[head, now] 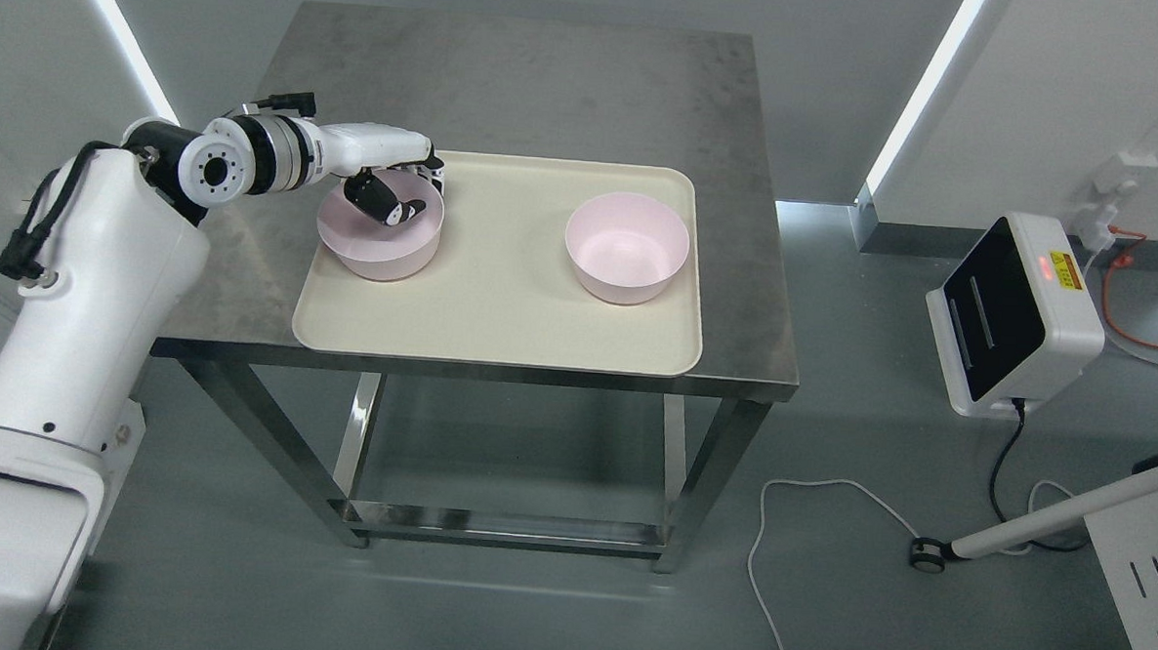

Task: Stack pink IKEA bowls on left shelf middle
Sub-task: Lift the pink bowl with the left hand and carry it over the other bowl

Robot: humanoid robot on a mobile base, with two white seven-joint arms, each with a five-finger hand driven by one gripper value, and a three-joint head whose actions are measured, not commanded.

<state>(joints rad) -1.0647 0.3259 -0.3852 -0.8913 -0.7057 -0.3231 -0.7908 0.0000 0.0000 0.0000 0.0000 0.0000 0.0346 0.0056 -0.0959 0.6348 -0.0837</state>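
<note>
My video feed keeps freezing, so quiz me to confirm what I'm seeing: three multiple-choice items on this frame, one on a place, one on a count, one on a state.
1. Where is the left hand?
A. Over the bare steel at the table's back
B. At the left bowl, thumb inside it
C. At the right bowl

2. How many pink bowls sit on the cream tray?
A. One
B. Two
C. Three

3. What state are the bowls in?
A. Stacked one in the other
B. Both turned upside down
C. Upright and apart, one at each side of the tray

Answers:
1 B: the dark thumb reaches into the left bowl at its far rim, other fingers behind the rim.
2 B: one bowl at the tray's left, one at its right.
3 C: both open upward with bare tray between them.
</note>
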